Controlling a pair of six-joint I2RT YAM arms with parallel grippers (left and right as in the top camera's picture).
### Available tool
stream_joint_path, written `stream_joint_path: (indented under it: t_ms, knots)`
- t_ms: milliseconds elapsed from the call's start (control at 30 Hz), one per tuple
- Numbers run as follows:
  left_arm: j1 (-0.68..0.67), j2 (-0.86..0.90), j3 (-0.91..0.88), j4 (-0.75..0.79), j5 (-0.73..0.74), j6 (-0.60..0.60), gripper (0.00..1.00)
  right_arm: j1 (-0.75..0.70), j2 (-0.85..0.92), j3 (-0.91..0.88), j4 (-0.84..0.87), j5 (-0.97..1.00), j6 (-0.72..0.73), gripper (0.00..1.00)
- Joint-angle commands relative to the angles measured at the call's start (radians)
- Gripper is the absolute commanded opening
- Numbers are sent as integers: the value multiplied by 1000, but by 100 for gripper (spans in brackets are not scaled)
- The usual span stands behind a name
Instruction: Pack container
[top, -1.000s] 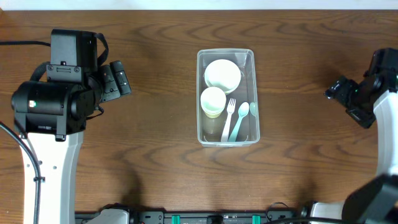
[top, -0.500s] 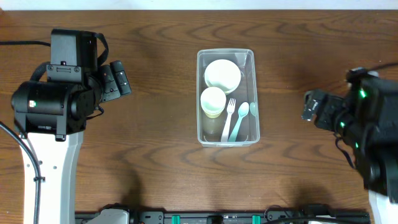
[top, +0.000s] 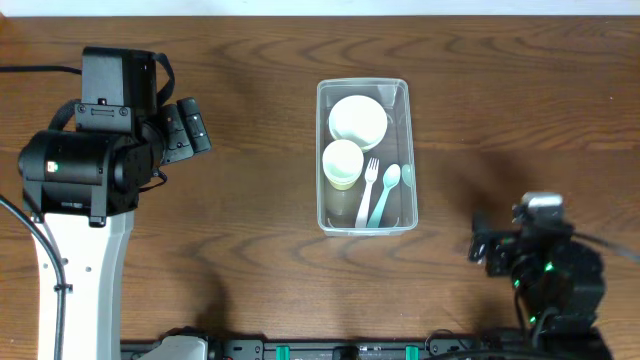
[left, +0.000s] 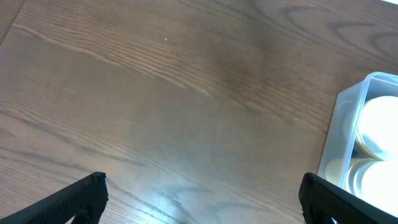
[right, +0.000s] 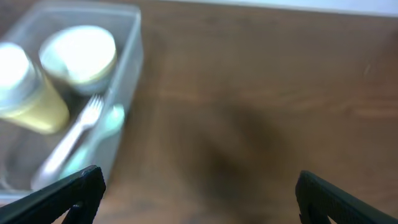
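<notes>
Overhead, the left fingers (top: 198, 135) are hovering near the left edge of the worktop (top: 250, 260), pointing toward the middle. The left wrist view shows those tips (left: 81, 199) spread wide with only bare wood between them, gripping nothing. At the centre of the worktop the container (top: 340, 213) is sitting flat, its long axis running from the far edge toward the near edge. It is holding a white bowl (top: 357, 118) at its far end, a cup (top: 343, 163) just nearer, and a fork (top: 367, 190) and spoon (top: 385, 190) lying lengthwise along its right side. The right fingers (top: 482, 250) are hanging near the near edge, right of centre. The right wrist view, though blurred, shows them (right: 74, 193) parted just as widely and carrying nothing. From them the container (right: 127, 68) is lying to the left and toward the far edge, well apart. They appear somewhat closer to it than the left fingers are, and they are facing its near right corner. With everything seemingly inside, the packing is looking close to finished.
</notes>
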Motion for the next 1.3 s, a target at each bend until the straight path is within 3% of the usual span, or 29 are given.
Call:
stream_joint_path:
  t_ms: [0, 233, 433, 1267]
  knots:
    - [6, -3, -3, -4, -11, 9, 98, -12, -122, -118, 14, -16, -44, 99]
    - [6, -3, -3, -4, -11, 9, 98, -12, -290, -270, 13, -15, -45, 99]
    - [6, -3, -3, -4, -11, 9, 98, -12, -331, -354, 17, -13, -44, 99]
    - [6, -3, -3, -4, -11, 9, 98, -12, -330, -353, 14, -5, -45, 99]
